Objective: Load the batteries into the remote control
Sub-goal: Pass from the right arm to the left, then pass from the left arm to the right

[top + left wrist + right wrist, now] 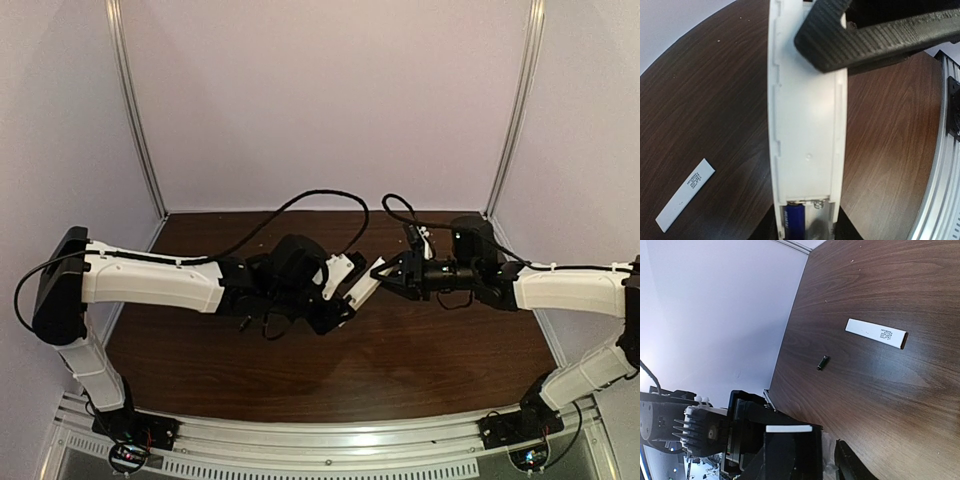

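Two arms meet in mid-air over the dark wooden counter (300,370), their tips almost nose to nose above its middle. The left jaws are clenched on the remote control (807,125), which they hold off the counter, sticking out toward the right arm (560,290). The remote's back is uncovered. At the end nearest the left wrist the open compartment shows a bluish battery (794,222) lying in one slot, with shiny metal contacts just beside it.

The right jaws stand parted at the remote's far end. One ribbed black finger (840,35) lies across the white face there, though I cannot tell whether it presses on the plastic or only hangs in front of it.

Down on the counter a second battery (824,362), small and dark, lies on its side by itself. A thin flat white strip (876,333) with small print at one end rests near it, not touching it. From the left wrist view the same strip lies off to one side of the raised remote, well below it.
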Motion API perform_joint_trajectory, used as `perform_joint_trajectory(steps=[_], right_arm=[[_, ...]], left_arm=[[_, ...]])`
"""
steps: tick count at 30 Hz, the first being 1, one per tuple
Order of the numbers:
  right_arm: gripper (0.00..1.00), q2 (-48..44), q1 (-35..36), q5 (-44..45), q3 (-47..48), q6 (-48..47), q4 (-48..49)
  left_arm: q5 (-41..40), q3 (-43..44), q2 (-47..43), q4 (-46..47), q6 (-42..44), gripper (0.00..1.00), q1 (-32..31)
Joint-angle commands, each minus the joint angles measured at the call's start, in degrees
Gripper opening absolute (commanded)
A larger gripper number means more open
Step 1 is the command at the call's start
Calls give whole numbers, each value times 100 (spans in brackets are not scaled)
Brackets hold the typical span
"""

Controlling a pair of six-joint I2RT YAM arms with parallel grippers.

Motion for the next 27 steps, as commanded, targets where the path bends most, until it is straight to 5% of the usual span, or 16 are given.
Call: perform_joint_trajectory(steps=[1, 5, 10, 20, 24, 27], right_arm=[[41, 170, 52, -17, -92, 168, 355], [36, 193, 49, 23, -75, 191, 387], [17, 177, 49, 41, -65, 180, 382], [0, 30, -66, 134, -153, -53, 195], [0, -53, -206, 109, -261, -163, 258], [0, -96, -279, 96, -327, -293, 242]], left_arm=[[-11, 185, 58, 177, -46, 22, 20], [34, 172, 51, 177, -23, 22, 21], [20, 128, 54, 132, -7, 23, 23], [-148, -245, -750, -488, 177, 85, 339], [116, -685, -1381, -1015, -198, 86, 1149], [270, -861, -1588, -1703, -499, 77, 1776]])
